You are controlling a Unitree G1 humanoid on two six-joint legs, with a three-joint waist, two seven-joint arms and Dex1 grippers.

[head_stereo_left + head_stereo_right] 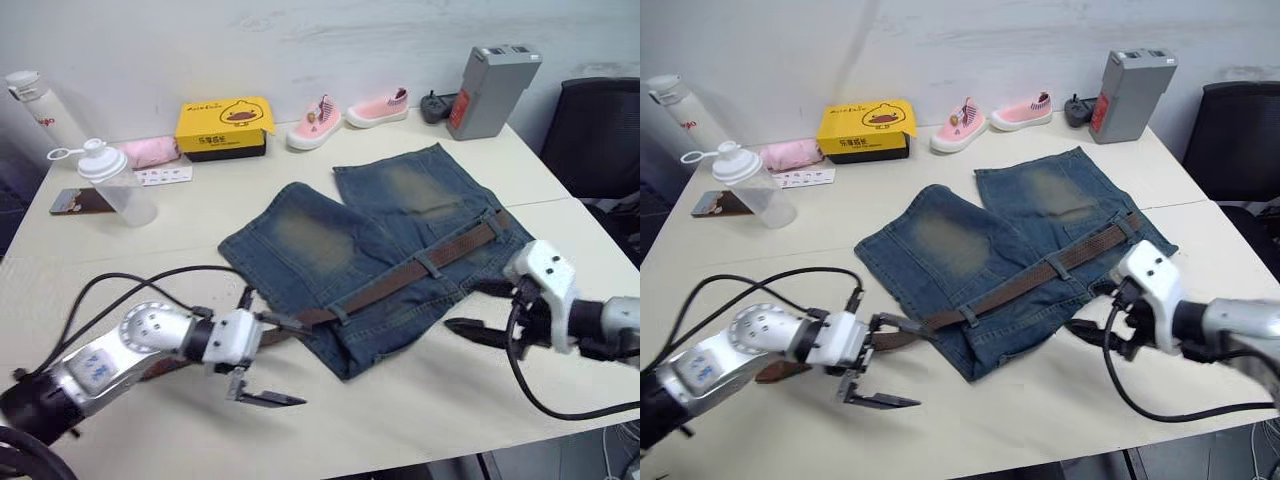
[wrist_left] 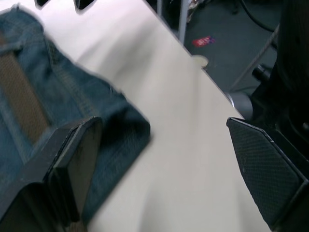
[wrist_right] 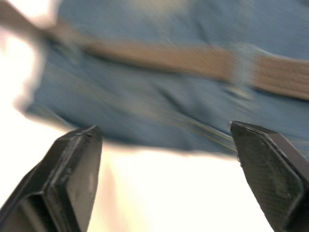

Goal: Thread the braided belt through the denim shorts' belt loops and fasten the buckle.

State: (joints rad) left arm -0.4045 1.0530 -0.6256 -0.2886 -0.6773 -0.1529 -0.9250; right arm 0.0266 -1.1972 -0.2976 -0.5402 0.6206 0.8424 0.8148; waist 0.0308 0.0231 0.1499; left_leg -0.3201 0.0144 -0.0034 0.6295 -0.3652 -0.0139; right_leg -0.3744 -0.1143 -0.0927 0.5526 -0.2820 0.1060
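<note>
You are looking down on a pale worktop (image 1: 420, 400) where the denim shorts (image 1: 375, 250) lie flat at the middle, legs pointing away towards the far wall and waistband nearest you. The braided belt (image 1: 400, 280) lies along that waistband, its long axis running diagonally from near left to far right, passing under at least two belt loops (image 1: 428, 266). Its near-left end trails off the shorts' edge towards your left end effector (image 1: 268, 360).

Your left arm reaches in low from the near left, forearm roughly level, and its end effector's two black fingers stand wide apart, one at the belt's trailing end by the shorts' corner and one over bare worktop. Your right arm reaches in from the right, and the right end effector (image 1: 480, 308) hovers just beside the shorts' right waistband edge, fingers spread apart and holding nothing.
</note>
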